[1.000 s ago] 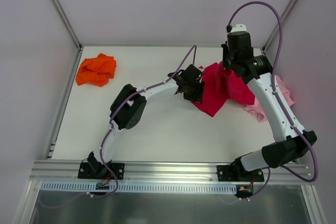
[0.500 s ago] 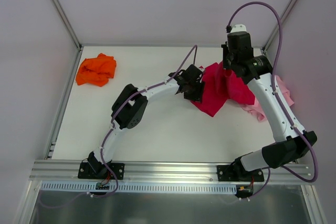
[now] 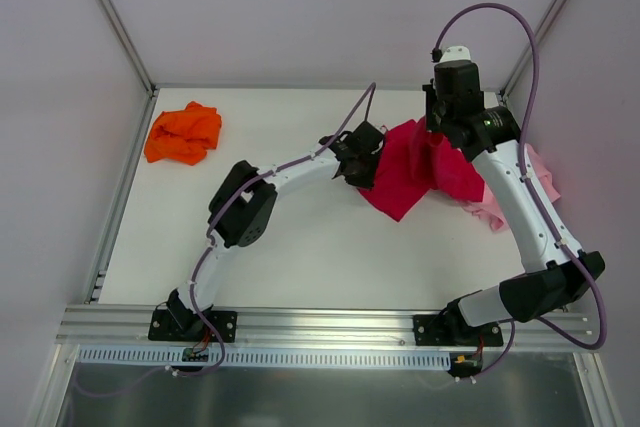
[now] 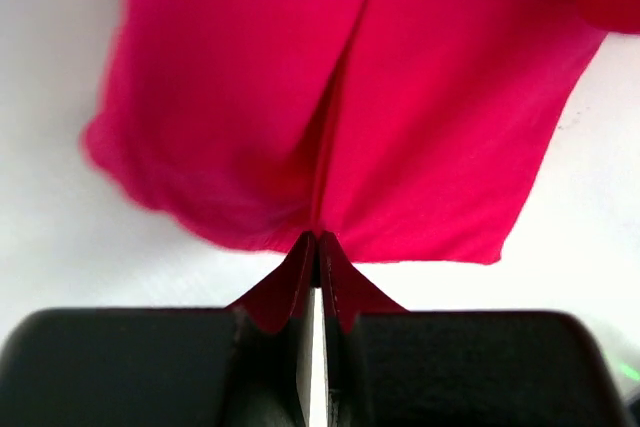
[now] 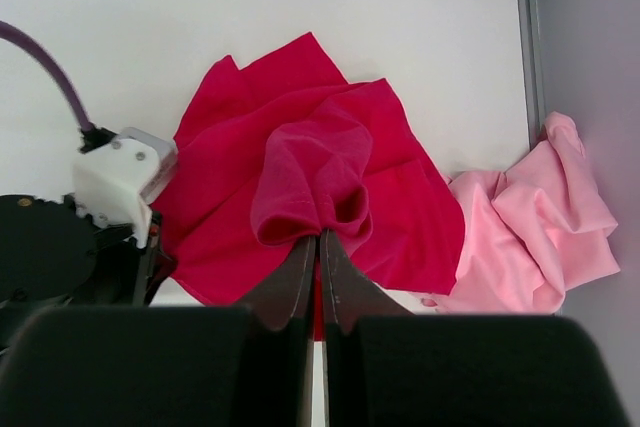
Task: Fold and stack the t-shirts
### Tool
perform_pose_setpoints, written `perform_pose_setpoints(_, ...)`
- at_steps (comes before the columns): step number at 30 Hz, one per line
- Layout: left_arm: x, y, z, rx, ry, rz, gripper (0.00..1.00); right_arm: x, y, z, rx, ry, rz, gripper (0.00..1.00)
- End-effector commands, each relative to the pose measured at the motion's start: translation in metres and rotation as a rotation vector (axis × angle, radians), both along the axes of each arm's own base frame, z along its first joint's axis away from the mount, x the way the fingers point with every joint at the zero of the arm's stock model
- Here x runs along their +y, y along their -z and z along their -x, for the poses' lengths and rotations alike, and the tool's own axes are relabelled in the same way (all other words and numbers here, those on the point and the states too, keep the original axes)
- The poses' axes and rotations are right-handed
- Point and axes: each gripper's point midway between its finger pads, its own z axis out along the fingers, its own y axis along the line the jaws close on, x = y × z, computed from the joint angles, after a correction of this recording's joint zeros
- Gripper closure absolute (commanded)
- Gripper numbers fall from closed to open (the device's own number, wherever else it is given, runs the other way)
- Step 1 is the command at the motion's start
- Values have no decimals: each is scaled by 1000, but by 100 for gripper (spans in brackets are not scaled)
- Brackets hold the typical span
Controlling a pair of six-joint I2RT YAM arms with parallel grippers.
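Farthest left, in the upper left of the overhead frame, the orange shirt (image 3: 183, 133) lies crumpled on the white bench (image 3: 320, 247), close to the left wall and well apart from everything else. Moving right, the left arm stretches from its base at the bottom edge up toward the middle of the frame, its wrist meeting the left border of the red shirt (image 3: 412, 175). From the left wrist camera, the left pincer (image 4: 315, 241) is closed on a fold at that shirt's edge. Red cloth is squeezed between the two fingers and fans out beyond them in two broad flaps split by a crease, with bare bench showing on either side. The red shirt sits right of centre in the overhead frame, loosely spread, with a pointed corner hanging toward the bottom of the frame. Above its upper part stands the right arm, which curves up from the lower right. In its wrist camera the right pincer (image 5: 320, 237) is clamped on a bunched ridge near the shirt's middle, so that the cloth puckers up into the fingers while the rest drapes around it. Farthest right, the pink shirt (image 3: 541, 179) lies rumpled against the right wall, partly hidden by the right arm in the overhead frame, and the red shirt's right edge touches it.
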Motion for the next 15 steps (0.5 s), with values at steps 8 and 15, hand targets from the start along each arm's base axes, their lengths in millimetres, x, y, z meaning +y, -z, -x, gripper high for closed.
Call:
perform_pose_setpoints(8,126,-273,-54,-581,-376,67,100,27,-32,-14,-84,-61,-133,99)
perform_pose_setpoints(15,225,-383,-43,-861,-650,24,100,28,-25,-28,-78,-30,-97,99)
